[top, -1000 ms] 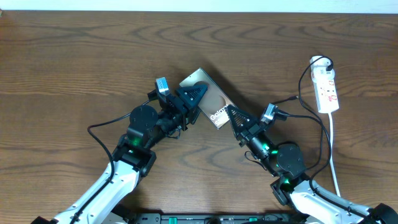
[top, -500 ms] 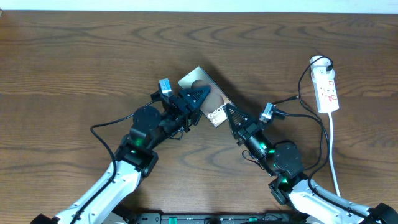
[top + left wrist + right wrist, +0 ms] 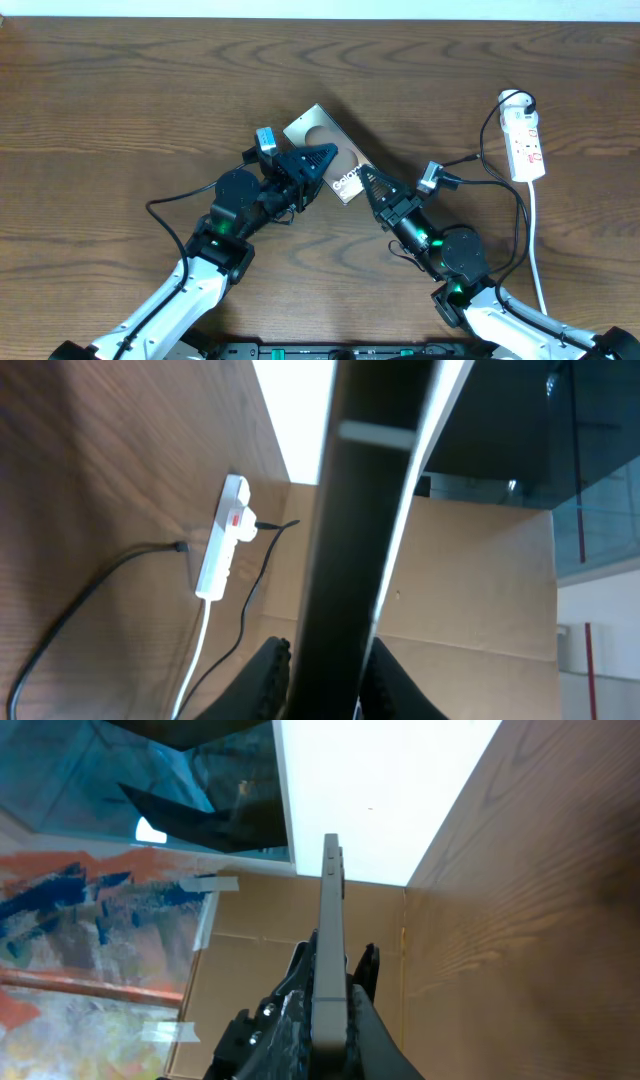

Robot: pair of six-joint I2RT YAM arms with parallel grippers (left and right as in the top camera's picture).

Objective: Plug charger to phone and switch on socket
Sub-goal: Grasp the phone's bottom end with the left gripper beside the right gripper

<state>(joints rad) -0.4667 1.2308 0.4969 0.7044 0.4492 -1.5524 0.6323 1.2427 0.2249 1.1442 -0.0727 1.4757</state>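
Observation:
The phone (image 3: 318, 131), bronze-grey with white "Galaxy" lettering, is held up flat between both arms at the table's middle. My left gripper (image 3: 322, 157) is closing on its left part; in the left wrist view the fingers (image 3: 272, 665) flank both sides of the dark slab (image 3: 370, 510). My right gripper (image 3: 368, 181) is shut on the phone's lower right end, whose grey edge (image 3: 331, 920) rises from its fingers (image 3: 368, 965). The socket (image 3: 524, 140) lies at the far right, also seen as a white strip (image 3: 222, 538). The charger's black cable (image 3: 486, 124) loops from its plug head (image 3: 522, 100); its connector tip (image 3: 180, 546) lies loose on the table.
The socket's white cord (image 3: 536, 240) runs down the right side toward the front edge. Black cable (image 3: 522, 225) trails between the socket and my right arm. A white wall borders the table's far edge.
My left gripper's fingers have narrowed around the phone. The phone has shifted slightly left and toward the left arm. The right gripper has kept its hold.

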